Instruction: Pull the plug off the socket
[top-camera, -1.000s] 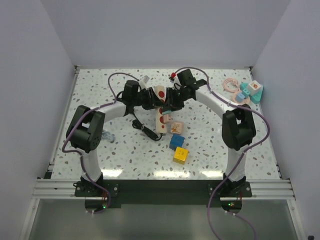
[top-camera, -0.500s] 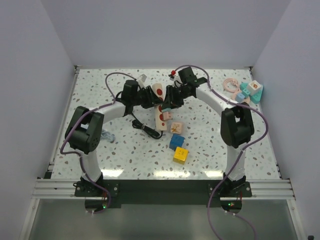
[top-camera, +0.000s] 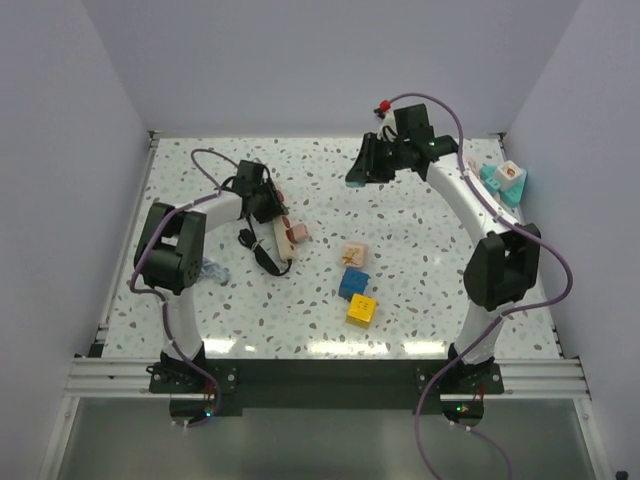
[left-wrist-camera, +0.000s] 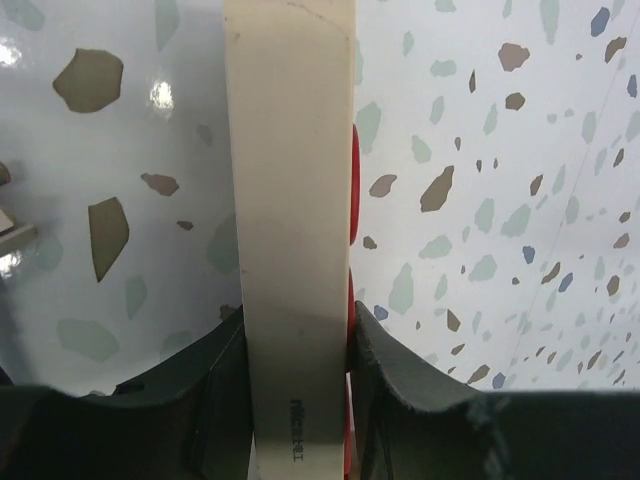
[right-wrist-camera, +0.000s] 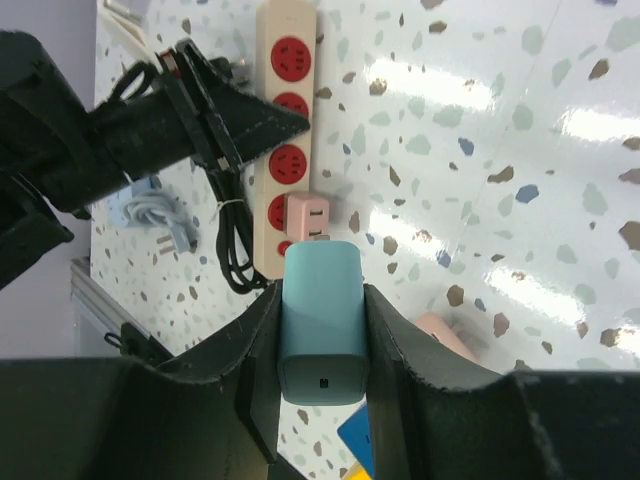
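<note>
The socket (left-wrist-camera: 295, 200), a long cream power strip with red outlet faces, lies left of centre on the speckled table (top-camera: 283, 236). My left gripper (left-wrist-camera: 297, 330) is shut on its outlet face and its back near one end. My right gripper (right-wrist-camera: 320, 292) is shut on a teal block-shaped plug (right-wrist-camera: 320, 330). It holds the plug high above the table toward the back (top-camera: 360, 168), well clear of the socket (right-wrist-camera: 285, 110). A small pink adapter (right-wrist-camera: 307, 215) sits in one outlet. The strip's own black cord (right-wrist-camera: 232, 240) lies bundled along its left side.
Toward the front of the table stand a wooden cube (top-camera: 353, 255), a blue cube (top-camera: 353, 283) and a yellow cube (top-camera: 362, 310). Teal toy blocks (top-camera: 505, 182) sit at the back right. A pale bundled cable (top-camera: 212, 270) lies near the left arm.
My right gripper has pulled the teal plug away from the strip, up and toward the back right. My left gripper has drawn the strip leftward and laid it down.
</note>
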